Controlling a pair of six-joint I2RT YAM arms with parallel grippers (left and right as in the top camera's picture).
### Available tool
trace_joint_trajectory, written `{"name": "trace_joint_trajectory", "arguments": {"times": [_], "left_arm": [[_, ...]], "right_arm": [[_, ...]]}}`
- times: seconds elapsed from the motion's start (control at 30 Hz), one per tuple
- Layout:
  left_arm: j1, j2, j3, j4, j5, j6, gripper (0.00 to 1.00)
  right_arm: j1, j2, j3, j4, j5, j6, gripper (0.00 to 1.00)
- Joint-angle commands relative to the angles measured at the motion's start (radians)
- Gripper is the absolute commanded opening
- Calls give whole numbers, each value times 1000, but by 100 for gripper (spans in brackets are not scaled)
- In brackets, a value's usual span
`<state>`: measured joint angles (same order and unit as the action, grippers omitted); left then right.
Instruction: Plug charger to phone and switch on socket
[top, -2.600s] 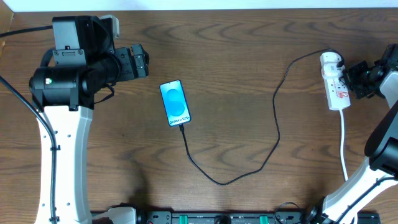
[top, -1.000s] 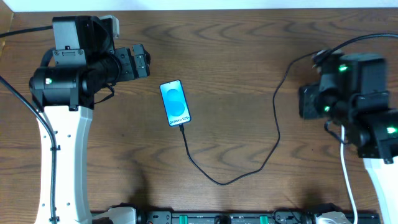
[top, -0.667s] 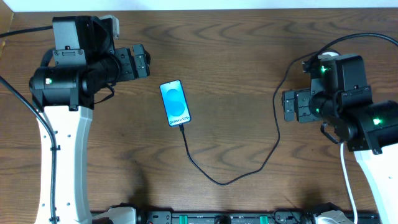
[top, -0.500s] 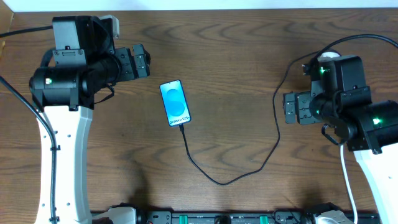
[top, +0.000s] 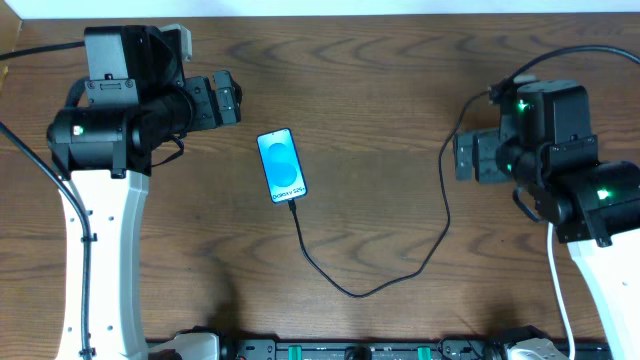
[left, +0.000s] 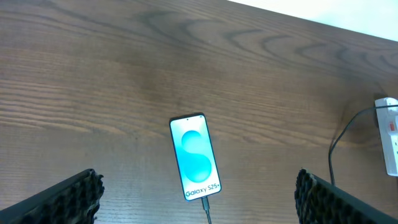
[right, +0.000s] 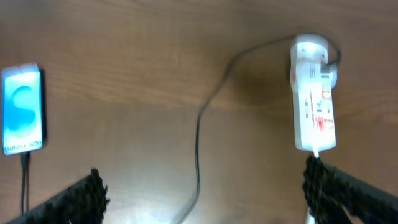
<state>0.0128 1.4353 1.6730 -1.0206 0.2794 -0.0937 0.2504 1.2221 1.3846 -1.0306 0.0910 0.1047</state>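
The phone (top: 281, 166) lies flat left of the table's middle, its blue screen lit. In the left wrist view the charger's plug tip (left: 204, 202) sits in the phone's (left: 195, 157) lower end. The black charger cable (top: 350, 291) loops toward the front, then runs back to the right. The socket (right: 314, 102) shows in the right wrist view with the white adapter (right: 308, 47) at its far end; from overhead the right arm hides it. My left gripper (top: 228, 98) hovers open behind and left of the phone. My right gripper (top: 462, 157) hangs open and empty above the cable, beside the socket.
The socket's white cord (top: 554, 262) runs toward the front right corner. The left arm's white column (top: 100, 260) stands at the left, the right arm's (top: 610, 300) at the right. A black rail (top: 350, 350) lines the front edge.
The right arm has pulled off the socket and swung over it, its gripper now pointing left with jaws wide. It drifted slightly toward the back. Left arm, phone and cable are unmoved.
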Motion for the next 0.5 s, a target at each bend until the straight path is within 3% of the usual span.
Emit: {"name": "trace_joint_trajectory", "arguments": {"times": [0.0, 0.3, 0.47], "left_arm": [[3, -5, -3, 0, 0, 2, 100], [3, -5, -3, 0, -1, 2, 100], [3, -5, -3, 0, 0, 2, 100]], "right_arm": [[-31, -53, -88, 120, 16, -17, 99], [-158, -348, -595, 707, -144, -16, 99], [-183, -569, -894, 946, -150, -16, 99]]}}
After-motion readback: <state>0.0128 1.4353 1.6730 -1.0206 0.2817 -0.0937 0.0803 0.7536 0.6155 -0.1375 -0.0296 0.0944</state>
